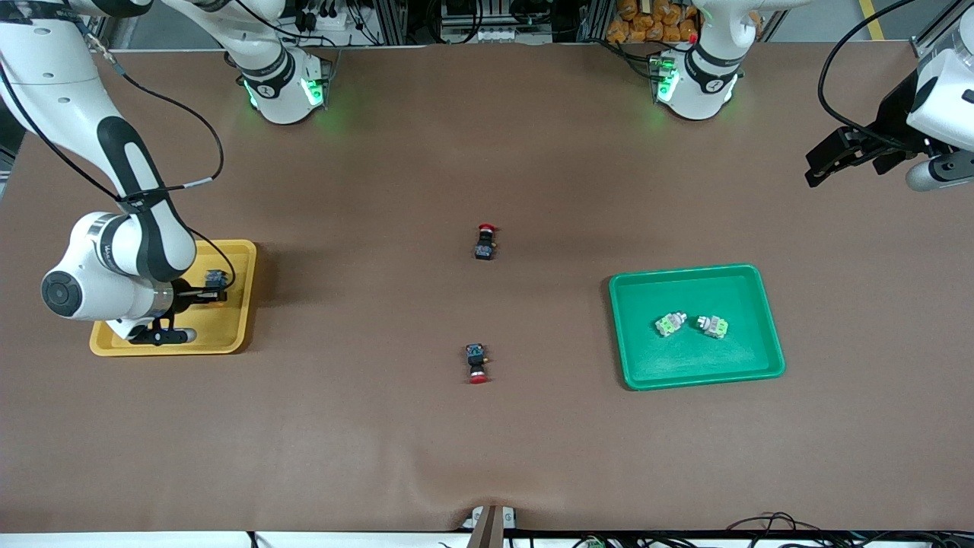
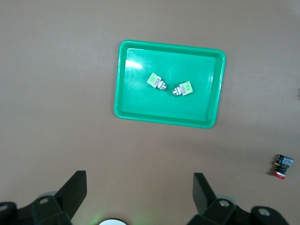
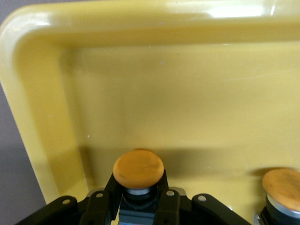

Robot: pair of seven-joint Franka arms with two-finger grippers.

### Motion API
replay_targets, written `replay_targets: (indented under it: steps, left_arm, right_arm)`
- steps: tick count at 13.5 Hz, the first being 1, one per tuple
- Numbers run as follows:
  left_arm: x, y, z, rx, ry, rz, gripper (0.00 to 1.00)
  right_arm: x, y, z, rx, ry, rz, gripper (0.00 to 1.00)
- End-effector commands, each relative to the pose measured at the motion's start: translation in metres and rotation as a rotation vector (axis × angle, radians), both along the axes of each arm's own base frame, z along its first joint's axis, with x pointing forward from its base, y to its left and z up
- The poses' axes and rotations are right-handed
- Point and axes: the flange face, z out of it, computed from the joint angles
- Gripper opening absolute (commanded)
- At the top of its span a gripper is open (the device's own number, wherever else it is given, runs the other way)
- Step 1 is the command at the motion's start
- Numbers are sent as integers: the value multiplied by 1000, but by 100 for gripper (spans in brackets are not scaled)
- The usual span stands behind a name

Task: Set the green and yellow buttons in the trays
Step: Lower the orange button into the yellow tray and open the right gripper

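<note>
At the left of the front view, the right gripper [image 1: 215, 291] is low in the yellow tray [image 1: 236, 335], jaws narrowed on a yellow button [image 3: 138, 169] that sits between them, cap outward. A second yellow button [image 3: 282, 188] lies just beside it in the tray. At centre, two red buttons [image 1: 485, 241] [image 1: 477, 362] lie on the table [image 1: 487, 457]. Right of centre, the green tray [image 1: 697, 378] holds two green buttons [image 1: 670, 323] [image 1: 712, 326]. At the upper right, the left gripper [image 1: 825, 164] waits above the table, jaws wide and empty.
</note>
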Motion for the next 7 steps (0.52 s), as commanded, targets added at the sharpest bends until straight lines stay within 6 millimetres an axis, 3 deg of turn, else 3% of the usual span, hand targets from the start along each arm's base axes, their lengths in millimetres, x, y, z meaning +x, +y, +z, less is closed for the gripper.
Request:
replay_targets:
  steps: [1,2,5,7]
  left_arm:
    - [-6,2,9,-1,-3,-9,100]
    - [-6,2,10,-1,-6,-9,100]
    - [-7,2,11,-1,-8,-9,100]
    - [-6,2,10,-1,-6,-9,100]
  right_arm:
    - [0,-3,3,15,-17,3,77]
    - [4,-3,8,14,-23,3,100]
    - [23,12,36,24,-17,29,100]
    - [50,28,82,65,-18,42,100]
